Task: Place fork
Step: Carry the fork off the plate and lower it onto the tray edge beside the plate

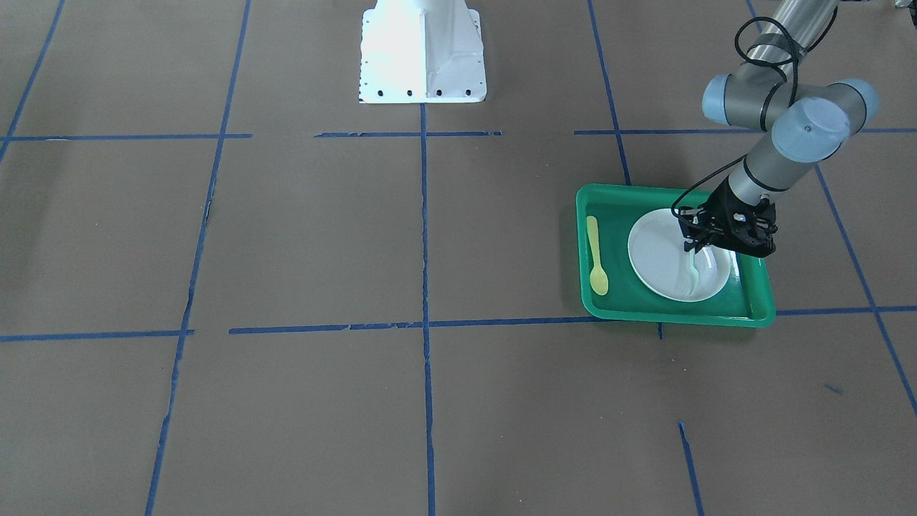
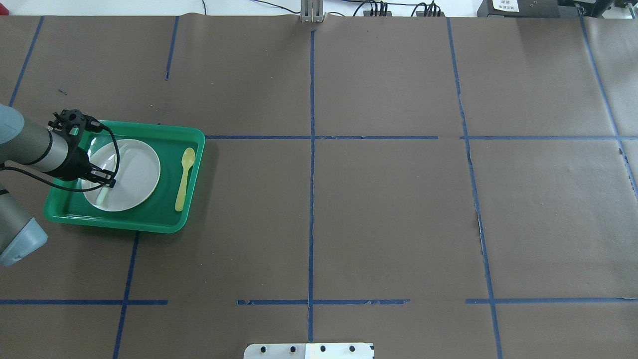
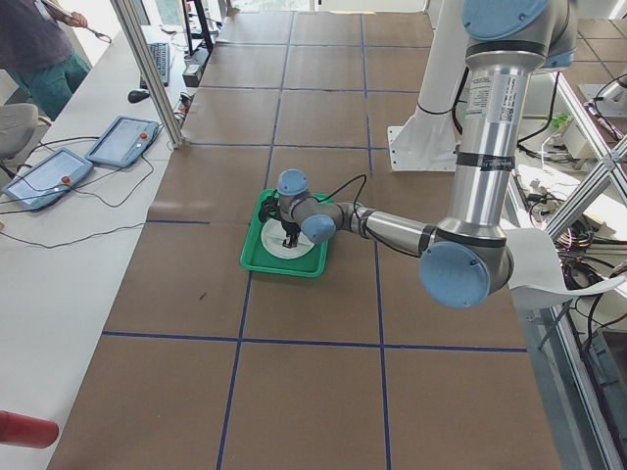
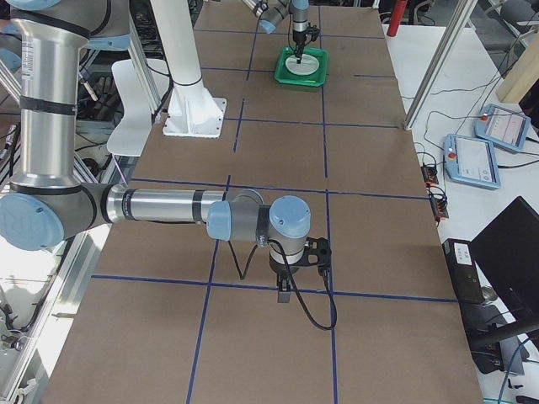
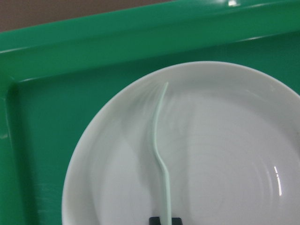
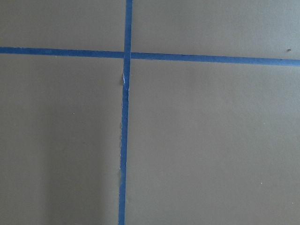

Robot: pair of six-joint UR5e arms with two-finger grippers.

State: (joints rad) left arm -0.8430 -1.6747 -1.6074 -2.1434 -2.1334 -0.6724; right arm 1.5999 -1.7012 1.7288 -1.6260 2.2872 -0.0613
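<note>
The fork (image 5: 157, 140), slim and pale, lies along the white plate (image 5: 225, 154) with its tines toward the plate's rim. Its handle end sits between the tips of my left gripper (image 5: 164, 220), which is shut on it. In the front-facing view the left gripper (image 1: 693, 247) stands low over the plate (image 1: 659, 258), with the fork (image 1: 693, 276) reaching out from it. I cannot tell whether the fork touches the plate. My right gripper (image 4: 295, 261) shows only in the exterior right view, above bare table, and I cannot tell whether it is open or shut.
The plate sits in a green tray (image 1: 616, 308) on the robot's left side of the table. A yellow spoon (image 1: 596, 254) lies in the tray beside the plate. The white robot base (image 1: 423, 54) stands at the table's edge. Blue tape lines cross the brown table.
</note>
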